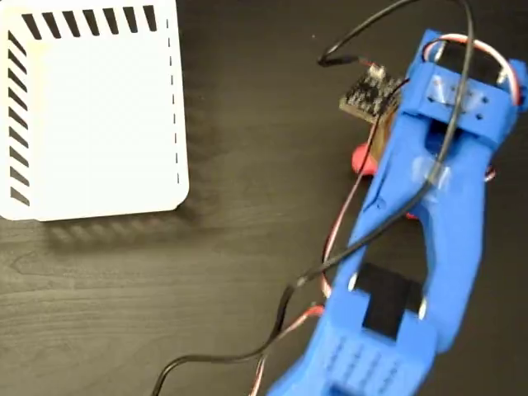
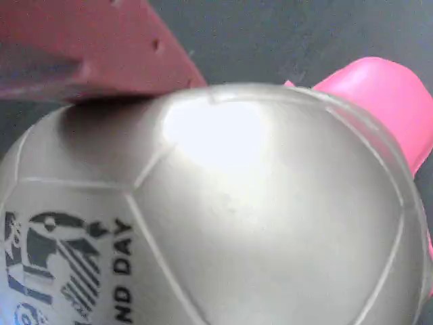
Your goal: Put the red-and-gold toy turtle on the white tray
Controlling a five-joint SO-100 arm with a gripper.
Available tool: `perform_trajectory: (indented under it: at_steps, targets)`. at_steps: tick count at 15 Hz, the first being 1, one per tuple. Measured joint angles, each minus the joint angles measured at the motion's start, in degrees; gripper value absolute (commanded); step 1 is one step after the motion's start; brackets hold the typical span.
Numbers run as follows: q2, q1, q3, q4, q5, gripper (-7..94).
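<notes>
Turtle, rubbery pinkish-red toy with shiny domed shell [image 2: 270, 223], beneath blue arm's fingers [image 2: 101, 54]; finger state unclear. Flat white striped tray [image 1: 99, 124] well apart on dark tabletop [image 1: 247, 206].

One toy turtle [image 2: 270, 223], one white tray [image 1: 95, 111] — one blue arm [image 1: 421, 239].

- The dark wooden table [image 1: 247, 165] lies bare between the white tray [image 1: 99, 115] and the blue arm [image 1: 429, 214]; nothing stands on that stretch.
- The tray's flat surface carries nothing.
- Black and red cables [image 1: 289, 313] loop over the table at the lower middle of the fixed view, crossing low passage there.
- In the wrist view the red-and-gold toy turtle [image 2: 270, 203] fills the space right under the camera, a red finger [image 2: 88, 47] against its shell.
</notes>
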Motion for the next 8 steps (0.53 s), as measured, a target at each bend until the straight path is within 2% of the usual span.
perform_trajectory:
  at_steps: [1, 5, 8]
  targets:
    - [3.08, -0.44, -0.09, 2.72, -0.26, 0]
    - [11.78, -1.14, -0.18, 4.66, -0.35, 0]
    - [12.66, -7.65, -0.62, 4.66, 0.7, 0]
